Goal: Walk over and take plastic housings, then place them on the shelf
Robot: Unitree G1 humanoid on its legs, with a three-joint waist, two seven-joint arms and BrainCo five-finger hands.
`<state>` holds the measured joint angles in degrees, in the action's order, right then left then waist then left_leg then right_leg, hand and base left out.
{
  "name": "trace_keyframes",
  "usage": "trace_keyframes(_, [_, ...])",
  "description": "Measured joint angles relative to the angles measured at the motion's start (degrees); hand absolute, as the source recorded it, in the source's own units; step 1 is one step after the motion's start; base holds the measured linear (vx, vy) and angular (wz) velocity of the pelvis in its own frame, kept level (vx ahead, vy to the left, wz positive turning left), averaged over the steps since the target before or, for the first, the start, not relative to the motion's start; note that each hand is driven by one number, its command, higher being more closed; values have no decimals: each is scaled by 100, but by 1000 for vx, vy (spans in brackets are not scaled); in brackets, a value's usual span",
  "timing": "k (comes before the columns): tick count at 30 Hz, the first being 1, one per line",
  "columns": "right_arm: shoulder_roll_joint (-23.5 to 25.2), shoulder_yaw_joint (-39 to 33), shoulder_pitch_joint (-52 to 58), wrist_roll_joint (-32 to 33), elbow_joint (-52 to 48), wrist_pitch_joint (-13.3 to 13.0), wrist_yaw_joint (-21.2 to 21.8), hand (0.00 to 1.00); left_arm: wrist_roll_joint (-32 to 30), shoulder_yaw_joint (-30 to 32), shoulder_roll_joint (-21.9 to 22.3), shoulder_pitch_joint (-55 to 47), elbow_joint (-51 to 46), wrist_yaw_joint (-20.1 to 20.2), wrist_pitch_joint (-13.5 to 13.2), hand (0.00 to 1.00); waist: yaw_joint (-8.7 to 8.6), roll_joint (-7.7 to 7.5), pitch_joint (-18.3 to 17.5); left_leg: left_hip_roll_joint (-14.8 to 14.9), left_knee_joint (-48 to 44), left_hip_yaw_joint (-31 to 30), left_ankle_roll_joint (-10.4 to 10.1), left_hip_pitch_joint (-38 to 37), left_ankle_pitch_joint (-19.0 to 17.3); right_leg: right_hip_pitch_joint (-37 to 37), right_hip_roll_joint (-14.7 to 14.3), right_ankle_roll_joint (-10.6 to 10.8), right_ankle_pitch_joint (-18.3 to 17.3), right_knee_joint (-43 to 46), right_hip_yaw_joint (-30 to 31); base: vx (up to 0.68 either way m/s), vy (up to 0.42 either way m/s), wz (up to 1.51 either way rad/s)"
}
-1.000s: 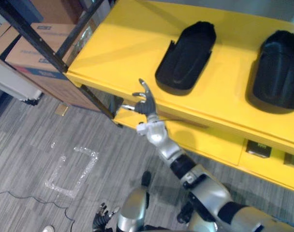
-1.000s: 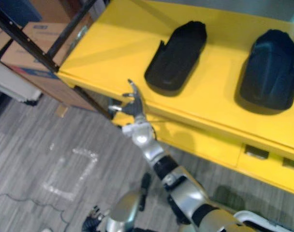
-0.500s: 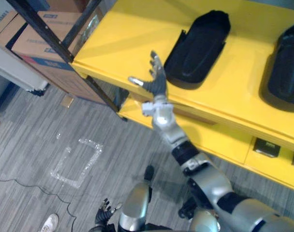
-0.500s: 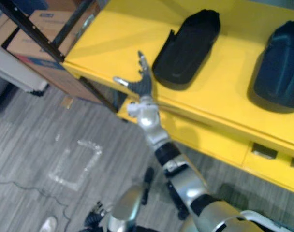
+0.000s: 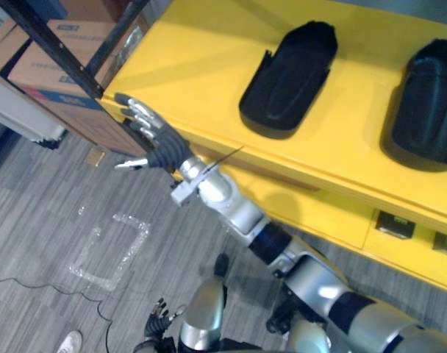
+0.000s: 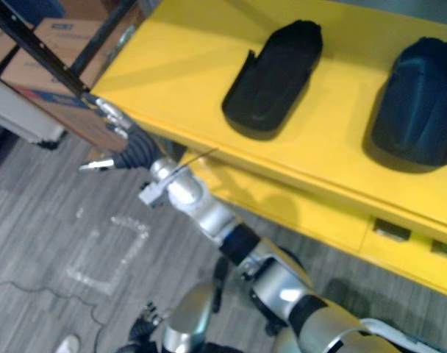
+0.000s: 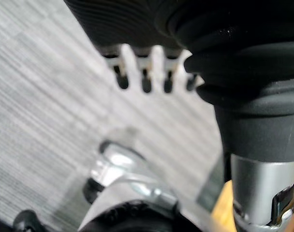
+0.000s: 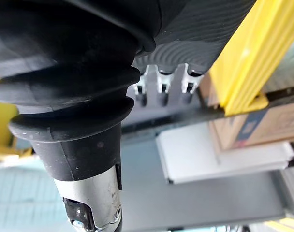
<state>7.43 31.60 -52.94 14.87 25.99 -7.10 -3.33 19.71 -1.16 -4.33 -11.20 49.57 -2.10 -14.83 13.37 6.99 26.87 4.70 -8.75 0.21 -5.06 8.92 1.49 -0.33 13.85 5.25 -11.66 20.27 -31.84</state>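
Two black plastic housings lie on the yellow table top [image 5: 201,59]: one [image 5: 286,81] near the middle, the other [image 5: 426,103] at the right edge. My right hand [image 5: 154,136] reaches in front of the table's left front corner, well left of the nearer housing, open with its fingers straight and holding nothing. In the right wrist view its fingers [image 8: 161,89] hang beside the yellow edge [image 8: 243,58]. My left hand [image 5: 159,323] hangs low over the floor, fingers [image 7: 144,72] relaxed and empty.
A black rack post [image 5: 51,50] slants past cardboard boxes [image 5: 32,73] left of the table. A lower yellow shelf [image 5: 319,213] sits under the top. A tape outline [image 5: 109,254] marks the grey floor, and a person's shoe [image 5: 68,342] shows at the bottom left.
My right hand has swung left, away from the nearer housing's end, to the table's left corner and turned part way. The view has shifted slightly.
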Motion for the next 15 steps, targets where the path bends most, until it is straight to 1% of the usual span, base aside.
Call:
trace_keyframes(3, [-2, 11, 89, -189, 134, 76, -157, 0, 0, 0, 0, 0, 3, -6, 3, 0, 1, -6, 3, -13, 2, 3, 1, 23, 0, -9, 1, 14, 41, -42, 0, 0, 0, 0])
trace_keyframes(6, [-3, -18, 146, -394, 427, 67, -560, 0, 0, -1, 2, 0, 4, -13, -3, 0, 6, -13, 8, -13, 8, 1, 0, 39, 0, -10, -8, 13, 61, -71, -13, 0, 0, 0])
trace_keyframes(7, [-3, -83, 207, -494, 442, 44, -746, 0, 0, -3, 2, 0, 2, -20, -5, 0, 5, -14, 8, -13, 9, -1, 1, 48, 0, -11, -12, 11, 64, -83, -23, 0, 0, 0])
trace_keyframes(8, [-2, -143, 250, -556, 442, -10, -881, 0, 1, -5, 2, 1, 3, -26, -5, 0, 4, -14, 8, -13, 8, -2, 0, 58, 0, -14, -12, 11, 65, -87, -32, 32, -7, 2])
trace_keyframes(9, [-1, -271, 273, -683, 443, -93, -1114, 0, 3, -11, 2, 1, 2, -36, -5, 0, 3, -14, 8, -11, 8, -1, 0, 82, 0, -37, -14, 11, 65, -82, -34, 0, 0, 0])
trace_keyframes(10, [0, -304, 273, -695, 443, -114, -1162, 0, 3, -12, 2, 1, 1, -36, -5, 0, 3, -14, 8, -10, 8, -1, 0, 90, 1, -46, -14, 10, 65, -79, -33, 0, 0, 0])
trace_keyframes(11, [1, -410, 273, -784, 443, -162, -1311, 0, 8, -14, 2, 1, 1, -37, -4, 0, 3, -14, 8, -7, 7, 0, 0, 112, 1, -66, -17, 7, 68, -62, -34, 0, 0, 0])
trace_keyframes(15, [-4, -878, 274, -1007, 503, -163, -1807, 0, 47, -26, 2, 1, 1, -38, 25, 0, -2, -14, 8, -7, 4, 12, 0, 111, 1, -79, -5, 3, 68, -27, -25, 0, 0, 0])
